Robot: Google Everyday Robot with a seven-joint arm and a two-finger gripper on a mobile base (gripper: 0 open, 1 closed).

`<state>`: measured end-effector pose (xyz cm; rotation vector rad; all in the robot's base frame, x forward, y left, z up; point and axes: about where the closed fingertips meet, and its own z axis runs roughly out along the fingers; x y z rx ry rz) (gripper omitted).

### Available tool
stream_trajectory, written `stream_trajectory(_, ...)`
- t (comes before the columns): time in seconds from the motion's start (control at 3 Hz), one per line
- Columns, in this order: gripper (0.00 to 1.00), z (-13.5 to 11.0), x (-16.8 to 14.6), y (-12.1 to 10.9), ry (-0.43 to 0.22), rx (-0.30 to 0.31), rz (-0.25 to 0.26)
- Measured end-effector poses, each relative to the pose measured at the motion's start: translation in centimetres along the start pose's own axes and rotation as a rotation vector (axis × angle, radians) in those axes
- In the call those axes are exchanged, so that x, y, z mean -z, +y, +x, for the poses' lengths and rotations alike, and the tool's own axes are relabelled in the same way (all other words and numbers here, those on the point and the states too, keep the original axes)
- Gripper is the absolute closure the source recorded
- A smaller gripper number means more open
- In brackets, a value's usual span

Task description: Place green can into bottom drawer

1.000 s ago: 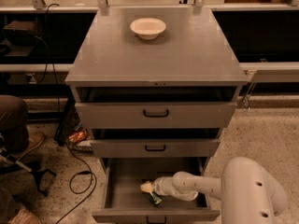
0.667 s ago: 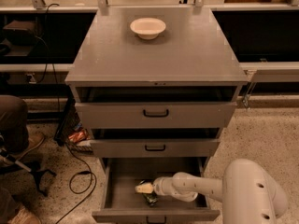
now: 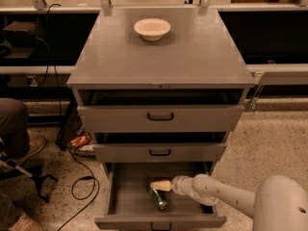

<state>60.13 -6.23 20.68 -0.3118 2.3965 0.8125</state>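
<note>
The green can [image 3: 158,198] lies on its side on the floor of the bottom drawer [image 3: 126,196], which is pulled out, the lowest of three grey drawers. My gripper [image 3: 161,186] reaches into this drawer from the right on a white arm [image 3: 216,192]. It sits just above and behind the can, open and not holding it.
The top drawer [image 3: 160,117] and middle drawer [image 3: 159,152] stand slightly open above the arm. A white bowl [image 3: 152,28] sits on the cabinet top. Black cables [image 3: 82,182] and a person's leg and shoe [image 3: 19,134] are on the floor to the left.
My gripper has drawn back a little to the right and up, while the can has stayed lying on the drawer floor.
</note>
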Motion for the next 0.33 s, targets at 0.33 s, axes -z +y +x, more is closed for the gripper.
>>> stream_trajectory(0.33,0.00,-3.55,4.79,-3.03,-0.049,0.006,0.036)
